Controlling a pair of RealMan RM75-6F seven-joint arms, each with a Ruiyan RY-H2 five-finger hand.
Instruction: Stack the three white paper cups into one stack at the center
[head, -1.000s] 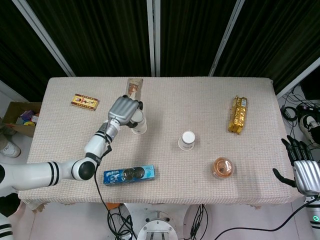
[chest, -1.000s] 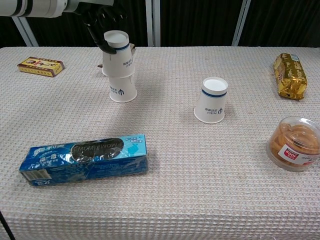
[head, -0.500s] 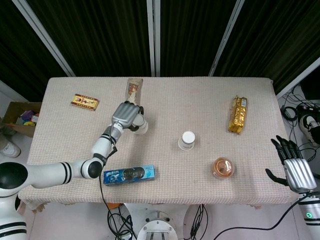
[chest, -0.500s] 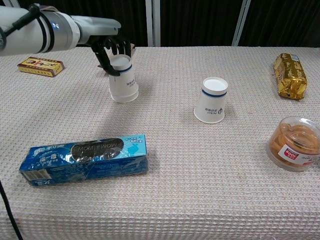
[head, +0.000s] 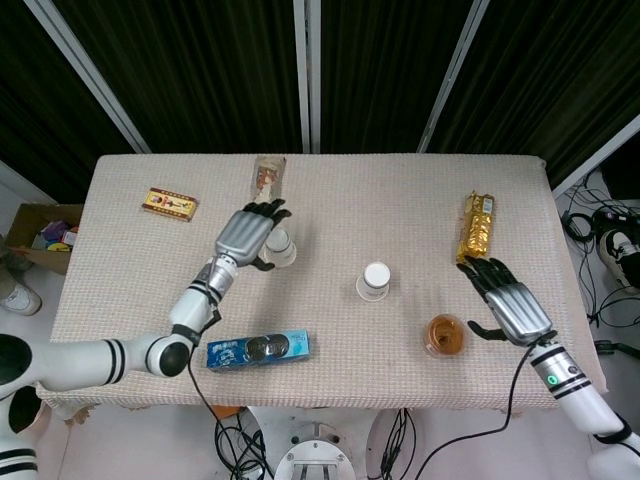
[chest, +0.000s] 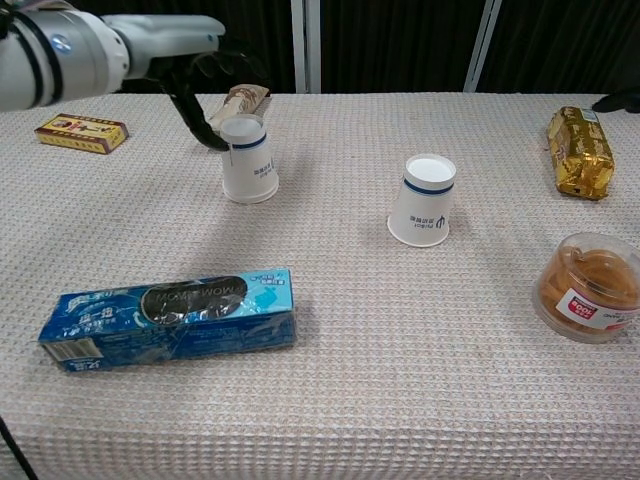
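Note:
Two white paper cups with blue bands sit nested upside down as one stack (head: 281, 246) (chest: 249, 160) left of the table's center. My left hand (head: 244, 238) (chest: 190, 100) hovers just beside and above the stack, fingers spread, holding nothing. The third cup (head: 375, 280) (chest: 427, 200) stands alone upside down near the center. Over the table's right side my right hand (head: 510, 300) is open with its fingers apart, next to a round snack tub and well right of the single cup.
A blue cookie pack (head: 258, 348) (chest: 170, 318) lies near the front left. The round snack tub (head: 445, 335) (chest: 590, 287) and a gold packet (head: 477, 228) (chest: 578, 150) are on the right. A small red-yellow box (head: 168, 203) and a snack packet (head: 267, 177) lie at the back.
My left hand lowered the held cup onto the other cup, then let go and spread its fingers. My right hand came in from the right edge to beside the snack tub.

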